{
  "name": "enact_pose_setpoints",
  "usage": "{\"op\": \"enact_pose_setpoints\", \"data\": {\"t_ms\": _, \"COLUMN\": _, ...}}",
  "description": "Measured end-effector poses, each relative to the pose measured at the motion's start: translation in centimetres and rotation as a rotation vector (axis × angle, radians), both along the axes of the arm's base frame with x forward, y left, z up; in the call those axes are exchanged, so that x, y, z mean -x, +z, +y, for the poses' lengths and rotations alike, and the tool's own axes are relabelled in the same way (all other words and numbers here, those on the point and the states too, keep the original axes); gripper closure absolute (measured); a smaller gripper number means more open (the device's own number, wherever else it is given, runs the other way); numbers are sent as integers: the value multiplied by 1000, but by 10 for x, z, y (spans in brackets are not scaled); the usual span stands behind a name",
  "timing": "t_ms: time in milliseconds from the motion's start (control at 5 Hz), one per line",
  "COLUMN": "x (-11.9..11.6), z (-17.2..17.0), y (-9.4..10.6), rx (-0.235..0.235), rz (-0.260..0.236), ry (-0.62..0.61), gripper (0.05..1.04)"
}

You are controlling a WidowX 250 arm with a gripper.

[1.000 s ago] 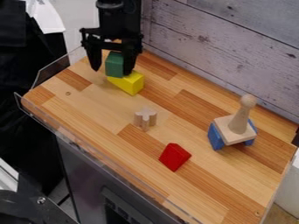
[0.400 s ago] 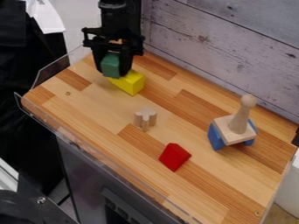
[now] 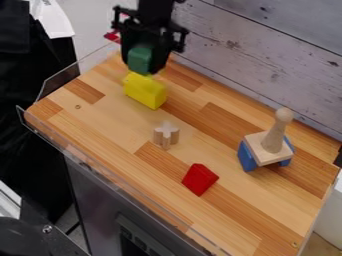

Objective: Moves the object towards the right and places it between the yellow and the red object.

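Held the green block (image 3: 139, 57) clamped in the hand (image 3: 142, 64), raised at the far end of the desk (image 3: 100, 115), just beyond the yellow block (image 3: 145, 92). Had next, rightward, the wood piece (image 3: 165, 135), then the red block (image 3: 200, 179), and farthest right the peg (image 3: 275, 136) on a wood slab (image 3: 260, 154) over blue blocks (image 3: 246, 158).

Arm (image 3: 157, 9): in from the top edge of the view | gripper (image 3: 142, 65): above the far corner of the bench (image 3: 100, 116), hanging down | fingers (image 3: 160, 57): closed in a grip, tips pointing downward
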State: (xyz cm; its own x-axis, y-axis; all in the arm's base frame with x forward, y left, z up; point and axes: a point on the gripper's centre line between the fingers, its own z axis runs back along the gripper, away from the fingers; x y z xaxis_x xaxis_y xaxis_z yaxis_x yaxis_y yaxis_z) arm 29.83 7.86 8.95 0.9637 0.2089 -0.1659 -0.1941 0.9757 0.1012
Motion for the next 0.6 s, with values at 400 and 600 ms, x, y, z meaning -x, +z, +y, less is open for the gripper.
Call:
{"op": "enact_pose_setpoints", "data": {"t_ms": 400, "x": 35, "z": -27, "y": 11, "rx": 114, "rz": 35, "ry": -63, "gripper": 487}}
{"op": "enact_pose_setpoints", "data": {"t_ms": 600, "x": 48, "z": -33, "y": 2, "rx": 142, "rz": 60, "ry": -82, "gripper": 487}}
